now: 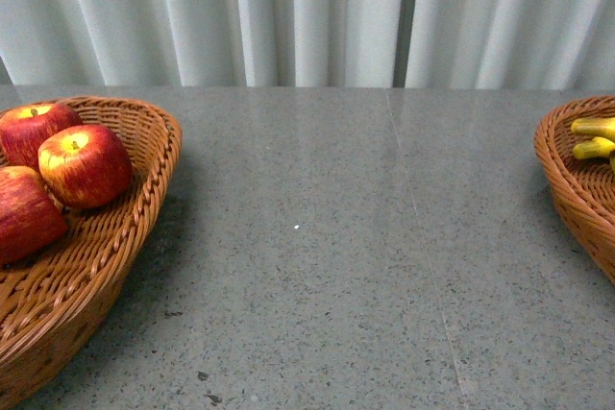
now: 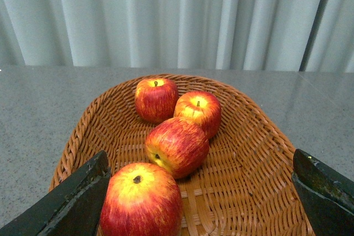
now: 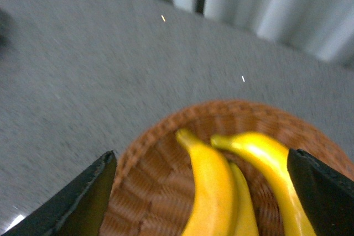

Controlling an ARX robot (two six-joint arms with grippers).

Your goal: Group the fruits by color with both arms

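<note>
Left gripper (image 2: 202, 192) jaws spread wide, empty, over four apples (image 2: 177, 146) in a basket (image 2: 251, 192). Right gripper (image 3: 202, 192) likewise wide, empty; bananas (image 3: 213, 189) blurred and cropped, third mostly hidden.

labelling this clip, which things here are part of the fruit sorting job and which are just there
Part of the job:
- apples in the left basket
- bananas in the right basket
- left gripper, open above the apples
- right gripper, open above the bananas

Just there:
- grey table
- pale curtain
</note>
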